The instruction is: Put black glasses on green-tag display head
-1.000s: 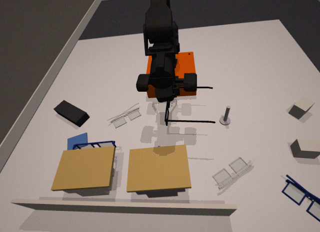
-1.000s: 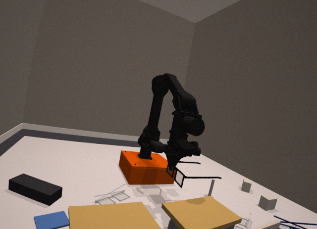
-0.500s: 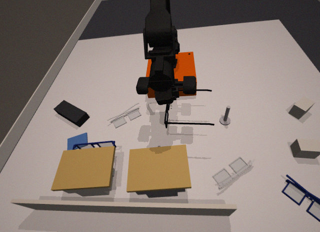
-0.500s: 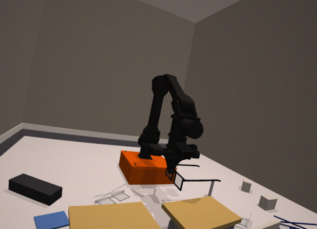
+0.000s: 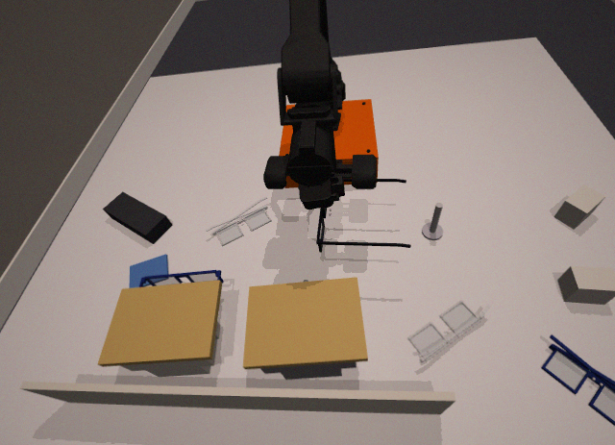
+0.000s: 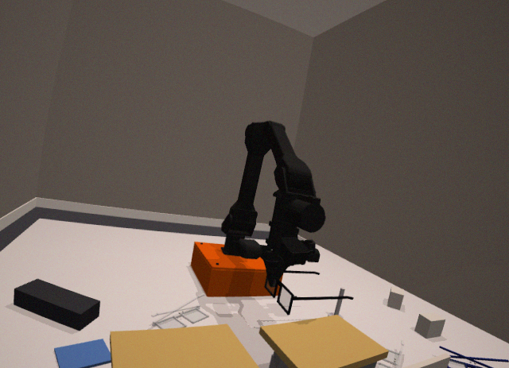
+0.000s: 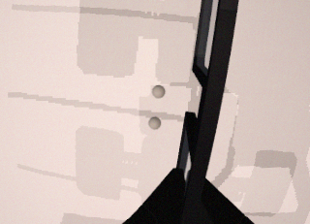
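Gripper clenched on black glasses, hanging above the table at the orange base's 6 o'clock edge, temples open toward 3 o'clock. At 6 o'clock of the glasses, a tan panel; grey post at 3 o'clock.

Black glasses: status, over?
Jaws shut on black glasses, held above the table. Not on a head yet. Grey post stands beside the temples, apart.

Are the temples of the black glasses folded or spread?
Spread. On the black glasses, held by the gripper, both temples extend straight out from the frame, parallel.
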`<state>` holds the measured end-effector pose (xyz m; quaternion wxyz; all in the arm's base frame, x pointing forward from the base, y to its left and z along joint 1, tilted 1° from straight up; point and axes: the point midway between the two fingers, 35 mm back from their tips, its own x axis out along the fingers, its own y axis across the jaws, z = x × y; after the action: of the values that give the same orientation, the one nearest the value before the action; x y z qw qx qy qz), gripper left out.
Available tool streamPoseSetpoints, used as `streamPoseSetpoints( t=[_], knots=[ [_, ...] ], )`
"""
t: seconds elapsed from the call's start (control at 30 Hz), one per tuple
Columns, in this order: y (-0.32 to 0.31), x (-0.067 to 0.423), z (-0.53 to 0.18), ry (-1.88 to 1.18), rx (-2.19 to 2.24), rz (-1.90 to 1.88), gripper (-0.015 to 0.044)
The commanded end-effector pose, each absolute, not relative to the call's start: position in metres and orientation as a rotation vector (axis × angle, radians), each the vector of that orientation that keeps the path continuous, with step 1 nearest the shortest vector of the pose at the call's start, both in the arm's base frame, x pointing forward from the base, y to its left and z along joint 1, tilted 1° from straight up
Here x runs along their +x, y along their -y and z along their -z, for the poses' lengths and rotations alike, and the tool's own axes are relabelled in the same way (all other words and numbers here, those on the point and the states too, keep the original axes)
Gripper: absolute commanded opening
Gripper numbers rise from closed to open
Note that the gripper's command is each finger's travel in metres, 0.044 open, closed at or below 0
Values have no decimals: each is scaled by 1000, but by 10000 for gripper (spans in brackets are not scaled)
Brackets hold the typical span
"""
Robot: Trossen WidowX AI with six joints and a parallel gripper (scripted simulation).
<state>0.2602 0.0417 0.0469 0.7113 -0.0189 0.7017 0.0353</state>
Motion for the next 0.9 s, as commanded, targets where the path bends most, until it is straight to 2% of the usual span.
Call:
streamPoseSetpoints(
  t=[0.0,0.87],
  knots=[
    [-41,258,-40,-1566,-47,-80,0],
    [-42,259,-12,-1566,-47,-80,0]
  ],
)
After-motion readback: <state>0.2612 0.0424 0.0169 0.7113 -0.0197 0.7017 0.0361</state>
